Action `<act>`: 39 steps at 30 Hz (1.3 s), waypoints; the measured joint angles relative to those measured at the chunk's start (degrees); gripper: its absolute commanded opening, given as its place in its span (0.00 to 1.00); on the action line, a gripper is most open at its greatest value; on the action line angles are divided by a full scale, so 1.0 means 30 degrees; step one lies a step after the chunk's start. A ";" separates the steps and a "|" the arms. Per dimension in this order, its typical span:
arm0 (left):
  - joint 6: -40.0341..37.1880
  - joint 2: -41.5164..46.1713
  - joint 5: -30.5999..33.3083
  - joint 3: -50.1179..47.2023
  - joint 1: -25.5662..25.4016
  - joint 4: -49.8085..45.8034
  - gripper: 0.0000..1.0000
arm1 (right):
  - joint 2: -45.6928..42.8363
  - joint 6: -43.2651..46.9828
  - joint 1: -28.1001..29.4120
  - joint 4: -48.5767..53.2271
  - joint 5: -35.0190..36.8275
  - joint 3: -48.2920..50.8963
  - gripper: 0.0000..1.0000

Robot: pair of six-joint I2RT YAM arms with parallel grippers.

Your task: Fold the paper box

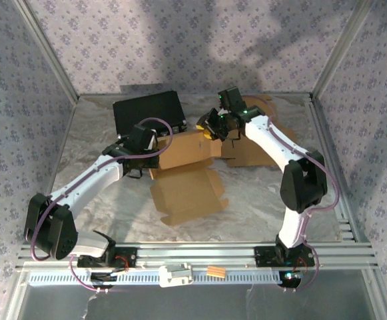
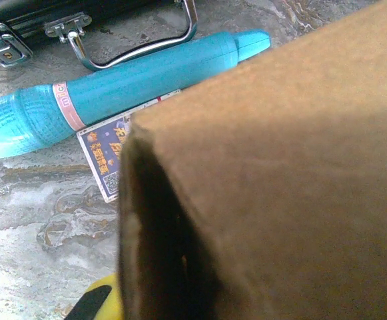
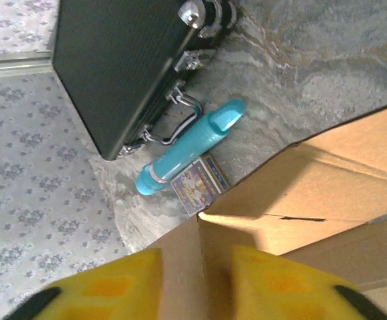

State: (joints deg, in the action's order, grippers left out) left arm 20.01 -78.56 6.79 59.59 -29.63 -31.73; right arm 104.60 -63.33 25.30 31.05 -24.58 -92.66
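Note:
The brown paper box (image 1: 186, 152) lies mid-table, partly raised, with a flat lid panel (image 1: 190, 193) spread toward the front. My left gripper (image 1: 145, 144) is at the box's left wall. In the left wrist view the cardboard (image 2: 280, 167) covers most of the frame; one yellow finger (image 2: 98, 301) presses against the wall's outer side and the other is hidden behind it. My right gripper (image 1: 214, 128) is at the box's far right corner. Its yellow fingers (image 3: 113, 290) stand on either side of a raised cardboard corner (image 3: 213, 240), opening.
A black case (image 1: 146, 113) with metal latches stands at the back left. A teal tube (image 3: 186, 147) and a small printed card pack (image 3: 198, 180) lie between the case and the box. More flat cardboard (image 1: 256, 150) lies under the right arm. Metal frame posts border the table.

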 measured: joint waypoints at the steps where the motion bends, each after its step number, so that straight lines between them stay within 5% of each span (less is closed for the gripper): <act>1: 0.0000 0.0000 -0.0022 0.0000 0.0000 0.0007 0.00 | -0.0233 -0.0080 -0.0211 -0.0066 -0.0036 0.0153 0.51; 10: 0.0226 0.0007 -0.1056 0.0211 0.0510 -0.0036 0.00 | -0.4510 0.3257 -0.2266 0.0882 0.1086 0.4167 0.45; 18: 0.0568 0.0007 -0.2127 0.0969 0.1129 0.0000 0.00 | -0.5268 0.5566 -0.1523 0.0823 0.1377 0.8357 0.52; 25: 0.0699 0.0007 -0.2565 0.1122 0.1129 -0.0073 0.00 | -0.2907 0.6448 -0.1246 0.0168 0.1253 0.7242 0.47; 32: 0.0707 0.0007 -0.2798 0.1122 0.1129 -0.0073 0.00 | -0.1865 0.6987 -0.0656 -0.0459 0.0991 0.6040 0.27; 39: 0.0780 0.0007 -0.2914 0.1122 0.1129 -0.0051 0.00 | -0.1858 0.6965 -0.0044 -0.0481 0.0896 0.5391 0.23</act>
State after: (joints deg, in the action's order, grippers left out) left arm 22.35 -78.54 -1.96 62.96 -26.24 -31.88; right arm 99.02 -42.44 25.17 29.61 -21.89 -76.49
